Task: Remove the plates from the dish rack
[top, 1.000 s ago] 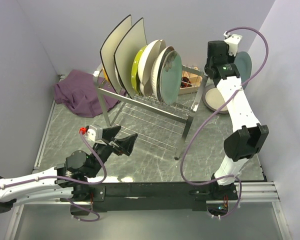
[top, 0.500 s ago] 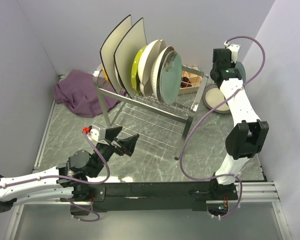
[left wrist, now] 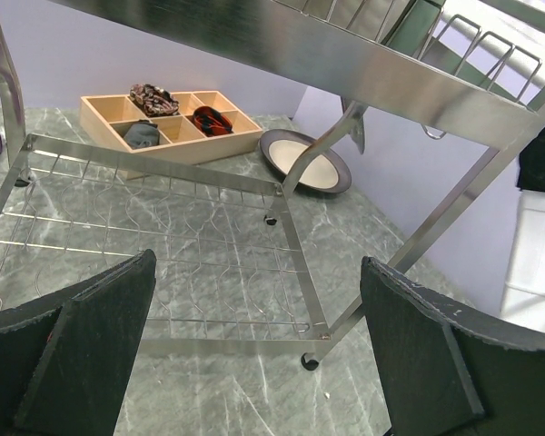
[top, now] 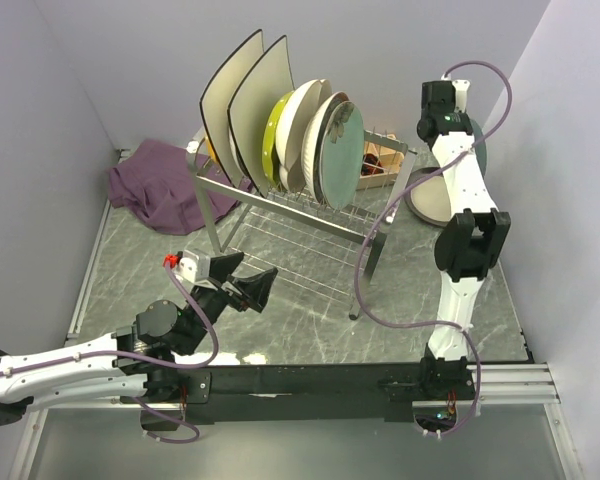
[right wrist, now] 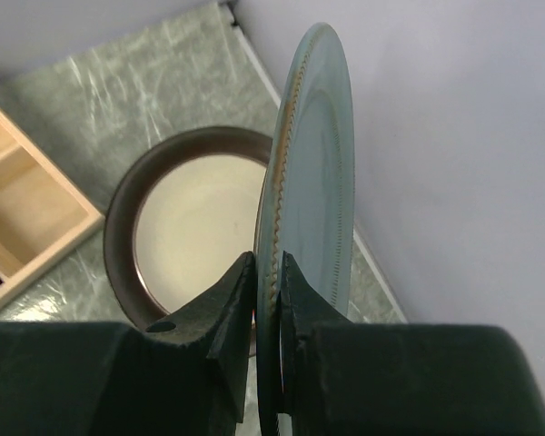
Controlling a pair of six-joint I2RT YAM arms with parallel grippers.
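Partly done, judging by how things lie. Already flat on the bench (top: 310, 310) in the far right corner, just beside the wooden compartment box (left wrist: 173, 123): one brown-rimmed plate (right wrist: 191, 236). Off the dish rack (top: 280, 215) but not yet set down: a teal-grey plate (right wrist: 313, 182).

Left to unload, standing on edge in the rack's upper tines, six as far as can be counted:
- two large cream square plates (top: 235, 95)
- a yellow-green round plate (top: 277, 135)
- two cream round plates (top: 305, 125)
- a mint-green plate (top: 342, 155) at the near end

Right fingers (right wrist: 232, 304) nearly closed, pinching the teal-grey plate by its rim. Held upright, edge-on between the two pads, close to the right wall and above the brown-rimmed plate; no contact between the two plates visible.

Left fingers (left wrist: 91, 345) spread as wide as possible, with nothing between them. Low in front of the rack's lower shelf, well apart from the plates above.
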